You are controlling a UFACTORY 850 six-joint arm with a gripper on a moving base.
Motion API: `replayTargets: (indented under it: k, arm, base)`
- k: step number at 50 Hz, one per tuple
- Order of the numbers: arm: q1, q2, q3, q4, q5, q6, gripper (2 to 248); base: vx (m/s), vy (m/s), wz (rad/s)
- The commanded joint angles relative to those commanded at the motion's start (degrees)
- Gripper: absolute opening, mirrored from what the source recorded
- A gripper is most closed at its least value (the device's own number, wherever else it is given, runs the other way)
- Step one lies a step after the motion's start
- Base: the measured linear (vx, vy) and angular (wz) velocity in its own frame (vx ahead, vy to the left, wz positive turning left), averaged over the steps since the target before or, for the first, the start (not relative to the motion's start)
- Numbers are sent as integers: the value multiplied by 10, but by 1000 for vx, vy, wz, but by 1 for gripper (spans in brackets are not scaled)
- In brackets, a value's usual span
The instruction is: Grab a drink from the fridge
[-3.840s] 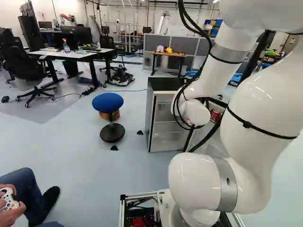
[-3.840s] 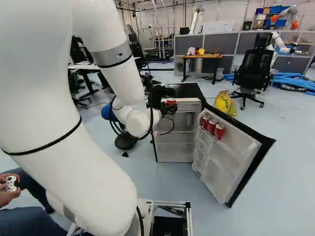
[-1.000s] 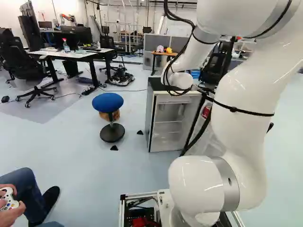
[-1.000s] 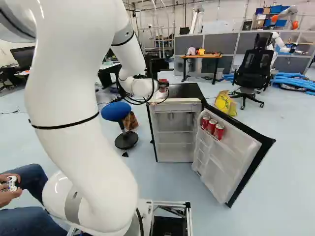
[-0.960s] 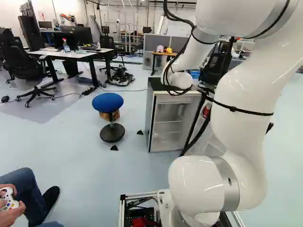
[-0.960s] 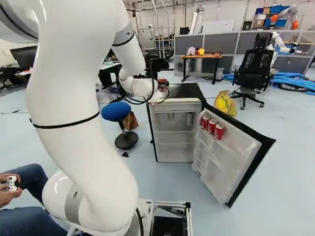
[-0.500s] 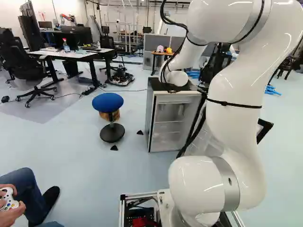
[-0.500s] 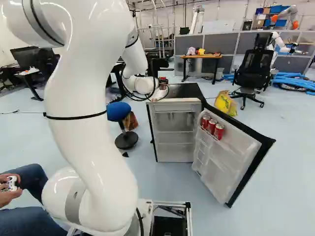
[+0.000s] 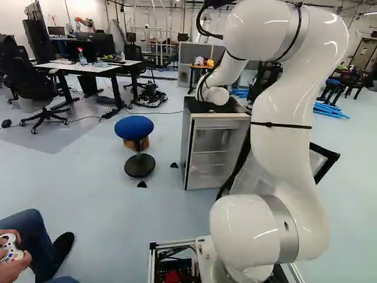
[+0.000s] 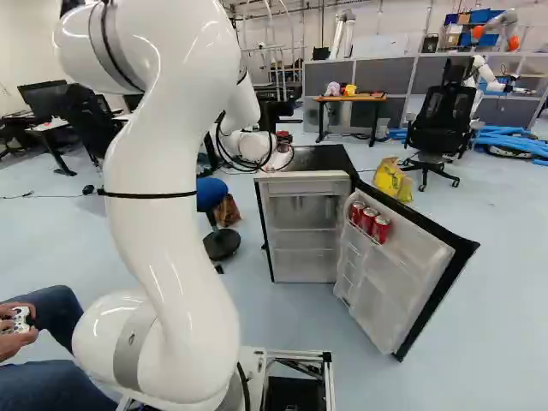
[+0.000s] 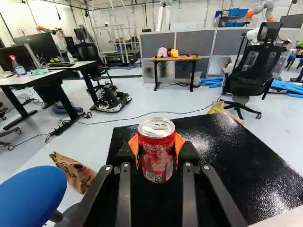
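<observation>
In the right base view my gripper point(image 10: 282, 145) is small and partly hidden, at the top of the fridge point(image 10: 304, 187). The wrist view has the gripper point(image 11: 157, 151) shut on an upright red drink can point(image 11: 157, 163), an orange pad against each side. The black fridge top point(image 11: 227, 146) lies under and beyond the can; whether the can touches it I cannot tell. The fridge door point(image 10: 402, 278) stands wide open, with several red cans point(image 10: 368, 221) on its upper shelf.
A blue stool point(image 9: 134, 128) stands left of the fridge, a brown bag point(image 11: 75, 172) near it. A yellow bag point(image 10: 393, 180) and a black office chair point(image 10: 443, 128) are behind the door. Another robot point(image 10: 488, 73) is at the back. A seated person holds a controller point(image 9: 10, 247).
The arm has swung its elbow and shoulder, its wrist going leftward in the left base view from before the fridge to over its top, carrying the can. Base and fridge have not moved.
</observation>
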State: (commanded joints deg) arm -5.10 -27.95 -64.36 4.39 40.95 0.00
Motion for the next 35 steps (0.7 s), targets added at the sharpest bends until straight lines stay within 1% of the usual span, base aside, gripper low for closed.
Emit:
replayTargets:
  k: [35]
  arm:
    - [7, -92, -120, 0, -18, 0, 95]
  base:
    - [0, 0, 0]
